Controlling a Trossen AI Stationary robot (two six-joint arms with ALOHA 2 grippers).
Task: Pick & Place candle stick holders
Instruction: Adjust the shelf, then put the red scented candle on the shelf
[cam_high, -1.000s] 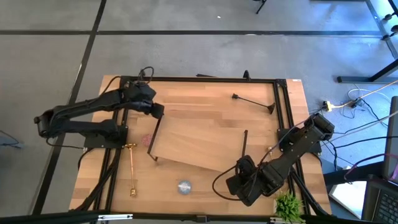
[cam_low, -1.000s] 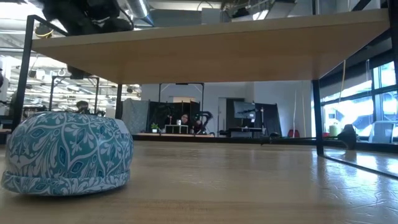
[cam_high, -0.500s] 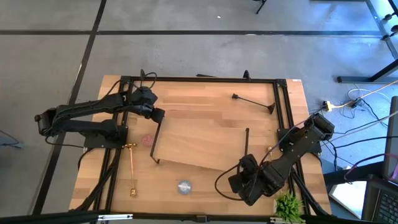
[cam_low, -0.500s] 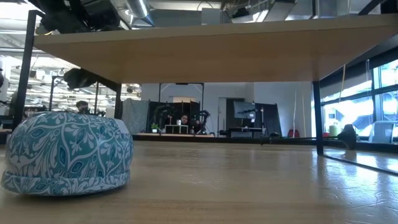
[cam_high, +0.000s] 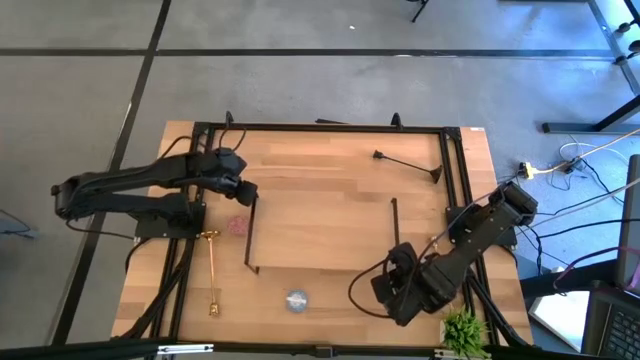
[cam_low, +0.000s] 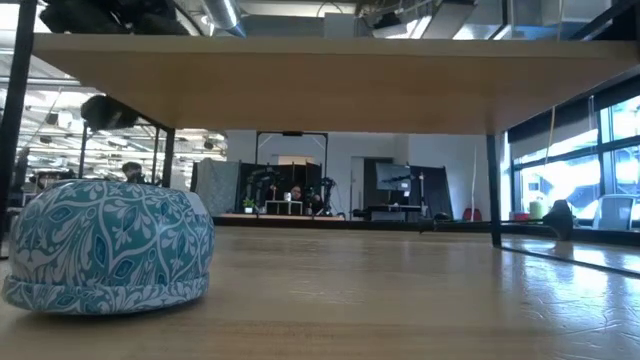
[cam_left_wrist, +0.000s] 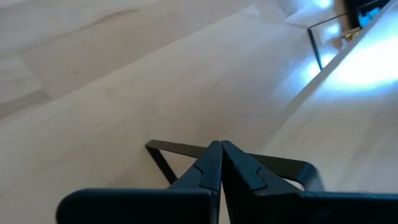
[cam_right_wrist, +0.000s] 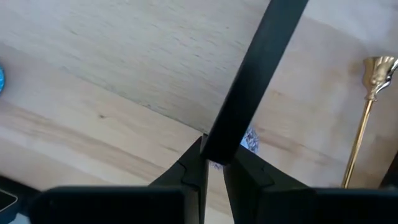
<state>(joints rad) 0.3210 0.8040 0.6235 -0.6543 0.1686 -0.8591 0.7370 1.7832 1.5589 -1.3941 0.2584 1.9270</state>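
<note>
Left gripper (cam_left_wrist: 221, 163) low in view, fingers pressed together, against black rail (cam_left_wrist: 186, 150) at end of wooden board (cam_left_wrist: 143, 81). Board's far rail (cam_left_wrist: 315, 45) visible, bright glare past it, small gold piece (cam_left_wrist: 352, 35) beyond.

Count, high view: two arms, each with one gripper, left (cam_high: 243, 190), right (cam_high: 397, 262). One wooden board (cam_high: 320, 235) with two black end rails. Stem holders: one black (cam_high: 406, 163), one gold (cam_high: 212, 272) on the table; second gold stem (cam_right_wrist: 362, 122) in right wrist view. Squat rounds: one pink (cam_high: 238, 225), one pale blue (cam_high: 296, 298). One green plant (cam_high: 463, 328).
</note>
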